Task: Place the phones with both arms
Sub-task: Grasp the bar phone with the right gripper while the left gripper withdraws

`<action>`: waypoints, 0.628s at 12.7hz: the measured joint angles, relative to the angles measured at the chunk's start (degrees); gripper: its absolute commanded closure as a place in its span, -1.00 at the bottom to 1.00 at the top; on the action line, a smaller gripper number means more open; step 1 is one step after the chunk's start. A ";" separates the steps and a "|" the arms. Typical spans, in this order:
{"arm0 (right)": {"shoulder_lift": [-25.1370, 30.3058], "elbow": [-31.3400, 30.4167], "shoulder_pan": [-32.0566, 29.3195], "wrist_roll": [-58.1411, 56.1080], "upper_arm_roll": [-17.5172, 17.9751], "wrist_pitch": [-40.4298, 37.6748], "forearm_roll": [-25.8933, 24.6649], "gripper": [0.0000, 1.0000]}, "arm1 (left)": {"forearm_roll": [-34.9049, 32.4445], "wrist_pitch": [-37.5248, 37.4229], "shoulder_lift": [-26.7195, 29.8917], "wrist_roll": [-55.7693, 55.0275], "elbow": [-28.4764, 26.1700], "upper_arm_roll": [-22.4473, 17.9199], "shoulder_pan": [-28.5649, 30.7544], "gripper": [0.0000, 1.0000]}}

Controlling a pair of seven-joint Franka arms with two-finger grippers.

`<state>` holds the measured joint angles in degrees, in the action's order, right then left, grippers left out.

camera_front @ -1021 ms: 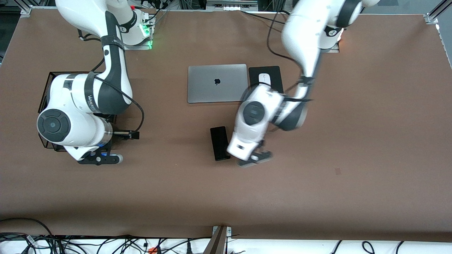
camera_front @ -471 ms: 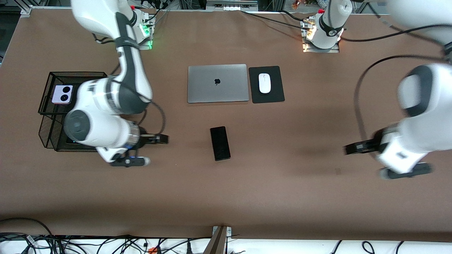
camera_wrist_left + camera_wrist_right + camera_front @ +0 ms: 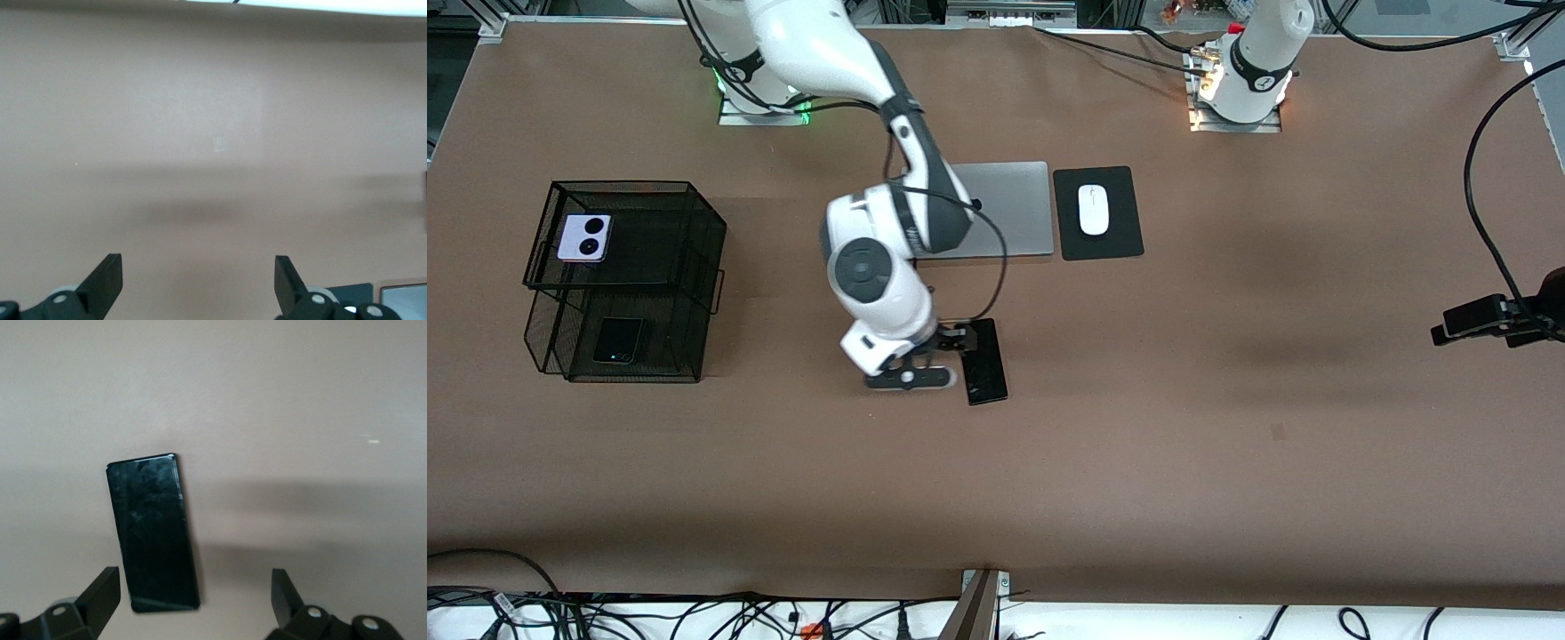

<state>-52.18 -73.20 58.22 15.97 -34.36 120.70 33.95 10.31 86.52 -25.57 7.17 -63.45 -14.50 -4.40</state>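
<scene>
A long slim black phone (image 3: 985, 363) lies flat near the middle of the table. My right gripper (image 3: 911, 378) hangs low beside it, toward the right arm's end, and stands open. In the right wrist view the phone (image 3: 153, 533) lies just ahead of the right gripper (image 3: 193, 593), close to one finger (image 3: 105, 588), and nothing is gripped. A lilac-white phone (image 3: 585, 237) rests on the upper tier of a black mesh rack (image 3: 694, 222). A squarish black phone (image 3: 618, 340) sits in the lower tier. My left gripper (image 3: 198, 277) is open over bare table.
A grey laptop (image 3: 1009, 209), partly covered by the right arm, lies farther from the front camera than the long phone. Beside it a white mouse (image 3: 1093, 209) sits on a black pad (image 3: 1120, 240). A black part of the left arm (image 3: 1489, 320) shows at the table's edge.
The left arm has swung away from the long phone to its own end of the table. The right arm has left the rack and come over beside the long phone, uncovering both tiers.
</scene>
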 measured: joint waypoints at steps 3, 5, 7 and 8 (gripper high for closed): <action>-5.34 -0.13 3.35 3.55 0.18 6.63 -2.43 -0.99 | -3.98 5.61 3.81 0.95 -8.02 1.53 -0.33 -1.00; -7.10 -0.09 3.78 5.67 0.98 10.22 -2.61 -0.99 | -6.37 11.83 8.56 1.13 -16.85 3.37 -0.36 -1.00; -7.35 -0.08 3.79 6.82 1.88 11.23 -2.65 -1.00 | -9.74 17.53 13.83 1.15 -26.32 5.73 -0.41 -1.00; -7.35 -0.07 3.78 6.95 2.02 11.36 -2.65 -1.00 | -10.57 19.89 16.26 1.15 -30.68 6.58 -0.50 -1.00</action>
<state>-59.54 -73.28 62.00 22.92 -32.34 132.06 31.30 -0.26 106.41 -9.31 8.31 -94.12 -7.92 -4.90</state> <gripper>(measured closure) 0.000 0.000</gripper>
